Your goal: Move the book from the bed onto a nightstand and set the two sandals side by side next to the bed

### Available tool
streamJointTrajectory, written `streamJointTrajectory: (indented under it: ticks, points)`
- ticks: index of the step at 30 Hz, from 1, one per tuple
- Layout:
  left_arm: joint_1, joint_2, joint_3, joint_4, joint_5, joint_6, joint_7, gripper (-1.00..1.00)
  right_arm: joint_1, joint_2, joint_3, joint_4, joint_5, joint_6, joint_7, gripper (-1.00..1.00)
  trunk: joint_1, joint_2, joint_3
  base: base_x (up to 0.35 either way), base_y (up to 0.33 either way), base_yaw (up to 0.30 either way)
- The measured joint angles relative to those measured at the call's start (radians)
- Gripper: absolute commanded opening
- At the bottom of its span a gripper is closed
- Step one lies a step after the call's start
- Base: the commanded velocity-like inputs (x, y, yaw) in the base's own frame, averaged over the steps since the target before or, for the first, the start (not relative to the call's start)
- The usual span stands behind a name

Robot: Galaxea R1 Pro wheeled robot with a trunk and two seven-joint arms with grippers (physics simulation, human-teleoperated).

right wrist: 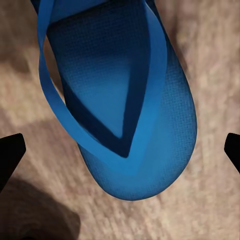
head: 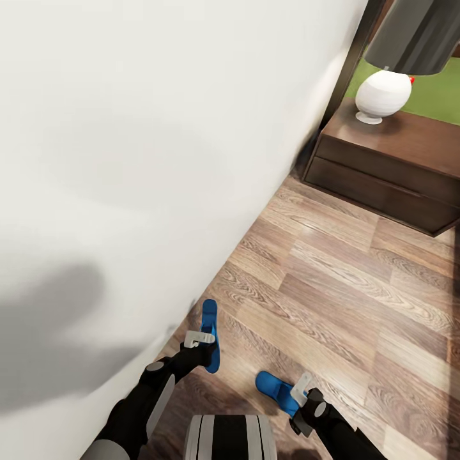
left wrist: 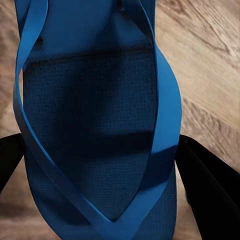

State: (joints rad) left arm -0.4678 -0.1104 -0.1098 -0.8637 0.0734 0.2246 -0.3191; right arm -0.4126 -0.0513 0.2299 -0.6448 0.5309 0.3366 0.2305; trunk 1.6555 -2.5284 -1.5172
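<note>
Held the left sandal point(head: 211, 332) across its width with the left fingers point(left wrist: 207, 190), one dark pad pressed to each edge just behind the point where the straps meet. Could not tell from the head view whether it was lifted or touching the floor point(head: 332, 287); looked close against the pale flank of what was probably the bed point(head: 128, 160). Had the right fingers point(right wrist: 9, 155) spread wide, gripping nothing, each tip well clear of the right sandal point(right wrist: 130, 105), which lay flat on the planks, toe end nearest the camera. Found the two sandals near one another in the head view but set at different angles and not yet side by side. Noted the nightstand point(head: 383, 166) farther along the bed, carrying a white lamp point(head: 382, 94); no book in sight. Judged the sandals light, thin and rubbery: likely to bend or droop if taken by one end, and easy to slide across smooth wood. Reckoned the best hold to be across the sole's edges near the middle, as on the left, rather than by the strap, which would probably stretch and let the sole swing. Expected the right one to call for closing squarely on both edges, since a glancing touch could push it away.
</note>
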Motion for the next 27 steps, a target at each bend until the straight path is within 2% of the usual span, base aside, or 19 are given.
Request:
streamJointTrajectory:
  ticks: [2, 9, 27]
  points:
    - [0.000, 0.000, 0.000, 0.000, 0.000, 0.000, 0.000, -1.00, 0.000, 0.000, 0.000, 0.000, 0.000, 0.000, 0.000, 1.00, 0.000, 0.000, 0.000, 0.000, 0.000, 0.000]
    - [0.000, 0.000, 0.000, 0.000, 0.000, 0.000, 0.000, -1.00, 0.000, 0.000, 0.000, 0.000, 0.000, 0.000, 0.000, 1.00, 0.003, -0.002, -0.027, 0.000, 0.000, 0.000]
    - [0.000, -0.001, -0.001, 0.000, 0.000, 0.000, 0.000, -1.00, 0.000, 0.000, 0.000, -0.001, 0.000, 0.000, 0.000, 1.00, 0.003, -0.002, -0.027, 0.000, 0.000, 0.000]
